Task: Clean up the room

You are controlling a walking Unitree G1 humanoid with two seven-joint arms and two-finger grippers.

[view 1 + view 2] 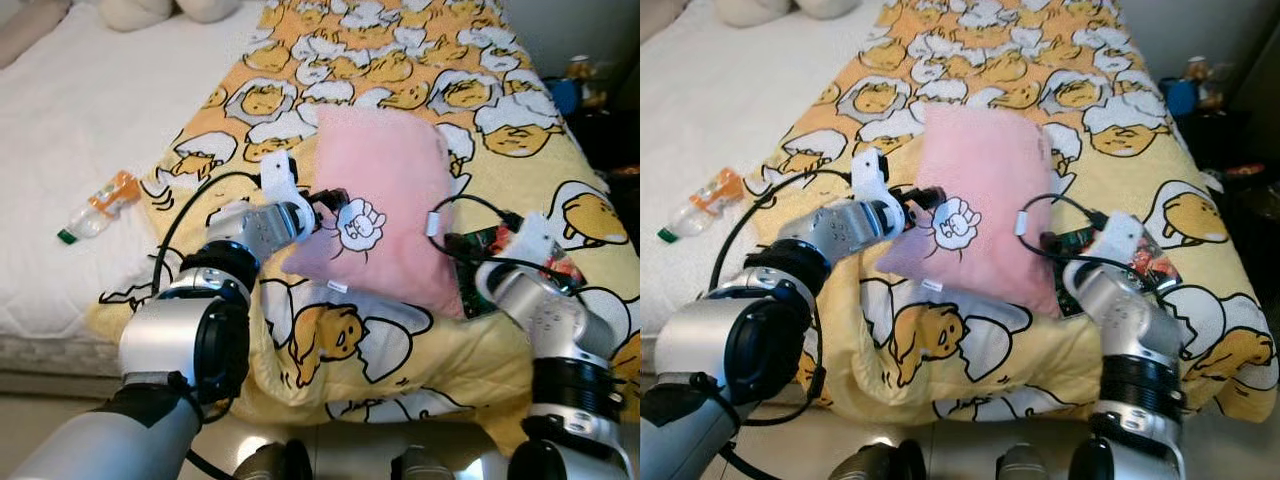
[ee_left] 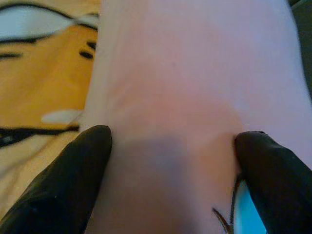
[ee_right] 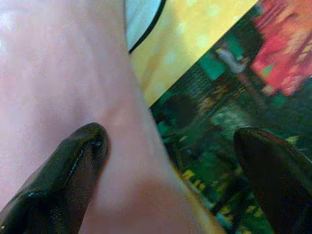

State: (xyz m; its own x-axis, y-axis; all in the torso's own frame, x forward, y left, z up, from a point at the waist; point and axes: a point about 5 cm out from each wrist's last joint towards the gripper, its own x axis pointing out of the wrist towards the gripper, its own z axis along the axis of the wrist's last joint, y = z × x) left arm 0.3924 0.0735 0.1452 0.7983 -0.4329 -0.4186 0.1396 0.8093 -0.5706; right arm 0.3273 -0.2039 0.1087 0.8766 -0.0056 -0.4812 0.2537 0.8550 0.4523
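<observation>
Squarely between both pincers — left pincer point(image 2: 173, 146) and right pincer point(image 3: 170, 146), each spread — pink pillow point(image 1: 395, 200).

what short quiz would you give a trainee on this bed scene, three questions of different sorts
1. True or false: the pink rectangular fabric pillow lies on the yellow cartoon-print blanket.
2. Which gripper has its fingers spread at the pillow's edge beside the green and red printed packet: A left gripper, B right gripper?
3. What lies on the white mattress?

Key: 1 true. 2 B. 3 a clear plastic bottle with orange label.
</observation>
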